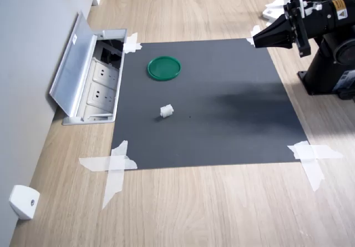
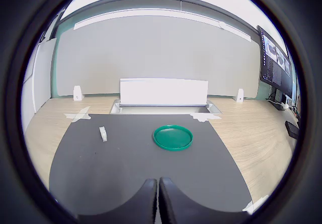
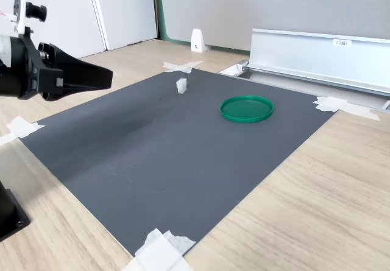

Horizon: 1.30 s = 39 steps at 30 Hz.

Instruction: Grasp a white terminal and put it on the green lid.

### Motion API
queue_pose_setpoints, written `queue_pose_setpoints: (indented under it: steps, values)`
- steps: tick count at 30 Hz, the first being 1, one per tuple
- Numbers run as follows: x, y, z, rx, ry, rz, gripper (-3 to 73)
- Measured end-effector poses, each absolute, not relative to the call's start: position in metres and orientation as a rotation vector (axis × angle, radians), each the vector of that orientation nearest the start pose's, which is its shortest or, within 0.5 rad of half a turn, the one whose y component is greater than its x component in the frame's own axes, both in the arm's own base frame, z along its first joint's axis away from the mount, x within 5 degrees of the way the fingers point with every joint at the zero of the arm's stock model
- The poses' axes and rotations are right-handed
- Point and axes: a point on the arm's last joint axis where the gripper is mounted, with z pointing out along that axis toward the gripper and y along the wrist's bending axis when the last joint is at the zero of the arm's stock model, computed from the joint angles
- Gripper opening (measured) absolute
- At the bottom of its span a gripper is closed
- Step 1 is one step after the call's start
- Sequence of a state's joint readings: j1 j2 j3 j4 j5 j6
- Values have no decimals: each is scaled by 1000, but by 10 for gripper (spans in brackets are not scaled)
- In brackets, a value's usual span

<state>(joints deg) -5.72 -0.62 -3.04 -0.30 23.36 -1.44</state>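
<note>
A tiny white terminal (image 1: 167, 111) (image 2: 103, 133) (image 3: 181, 86) stands alone on the dark grey mat (image 1: 222, 119). The flat round green lid (image 1: 164, 67) (image 2: 173, 137) (image 3: 246, 108) lies on the same mat, a short way from the terminal and nearer the open desk box. My gripper (image 1: 256, 40) (image 2: 158, 183) (image 3: 109, 76) hangs in the air above the mat's edge, far from both objects. Its two black fingers are pressed together with nothing between them.
An open metal desk box with sockets (image 1: 94, 86) borders the mat on the first exterior view's left. White tape strips (image 1: 113, 164) hold the mat's corners. A white wedge-shaped piece (image 1: 23, 201) sits near the wall. The arm's black base (image 1: 330, 69) stands at the first exterior view's right.
</note>
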Motion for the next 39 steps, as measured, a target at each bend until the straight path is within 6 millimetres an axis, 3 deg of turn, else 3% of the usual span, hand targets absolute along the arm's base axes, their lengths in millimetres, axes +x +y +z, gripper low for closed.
queue_pose_setpoints:
  steps: [26,31,39]
  values:
    - [50,-5,198,66,1792,-90,-8]
    - [51,-5,221,57,1771,-104,-8]
    - [66,-9,271,45,1933,-138,-8]
